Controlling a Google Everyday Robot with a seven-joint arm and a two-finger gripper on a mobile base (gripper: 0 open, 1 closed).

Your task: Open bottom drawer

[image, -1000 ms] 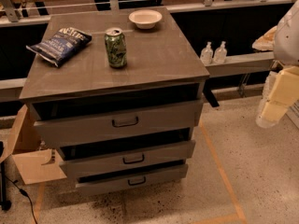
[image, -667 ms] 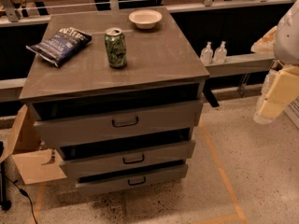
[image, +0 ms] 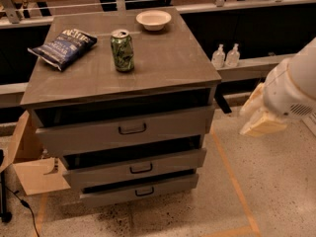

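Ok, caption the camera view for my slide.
Cream gripper hangs right of the grey wooden cabinet, clear of its shallow bottom drawer.

1. A grey wooden cabinet [image: 163,58] with a broad flat surface stands in the middle of the room.
2. Under and around the cabinet lies a pale speckled stone floor [image: 276,181]. An orange tape line [image: 232,174] runs along the floor just right of the cabinet.
3. Behind the cabinet are dark wall panels [image: 247,28] above a grey ledge [image: 256,65].
4. Two small clear bottles [image: 225,56] stand side by side on the ledge, right of the cabinet.
5. An open cardboard box [image: 34,177] sits just beside the cabinet's lower left corner, with a black cable [image: 24,206] on the floor near it.
6. The cream tool [image: 261,117] hangs to the right of the cabinet, apart from it.
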